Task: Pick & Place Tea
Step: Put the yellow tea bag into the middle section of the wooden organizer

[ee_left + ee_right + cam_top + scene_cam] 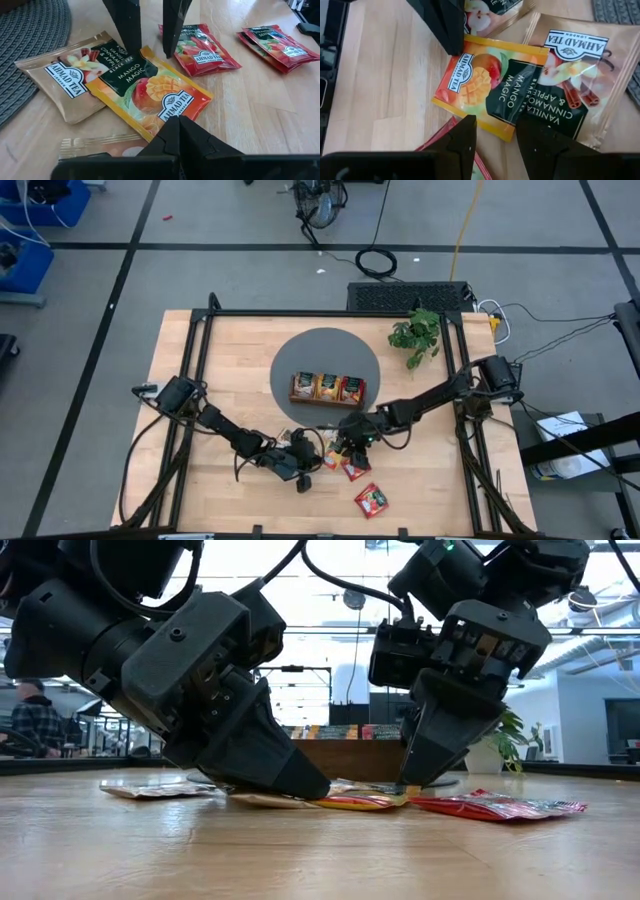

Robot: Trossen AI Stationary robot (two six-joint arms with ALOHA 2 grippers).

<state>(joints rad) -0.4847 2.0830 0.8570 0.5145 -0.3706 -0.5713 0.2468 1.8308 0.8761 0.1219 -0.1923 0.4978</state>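
Wooden desk (200, 350): shut left hand (175, 131) pins the mango sachet (150, 95); right hand (495, 131), open, straddles its far edge (grasp step). Next: close, lift.

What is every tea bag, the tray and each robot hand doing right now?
Mango sachet: flat on the table, overlapping the beige one.
Beige vanilla sachet: flat, partly under the mango sachet.
Red sachets: flat, loose on the table.
Wooden tray: on the grey mat, sachets standing inside.
Left gripper: shut, tip at the mango sachet's edge.
Right gripper: open, fingers straddling the mango sachet's other edge.
Plant: upright, at the table's far edge.
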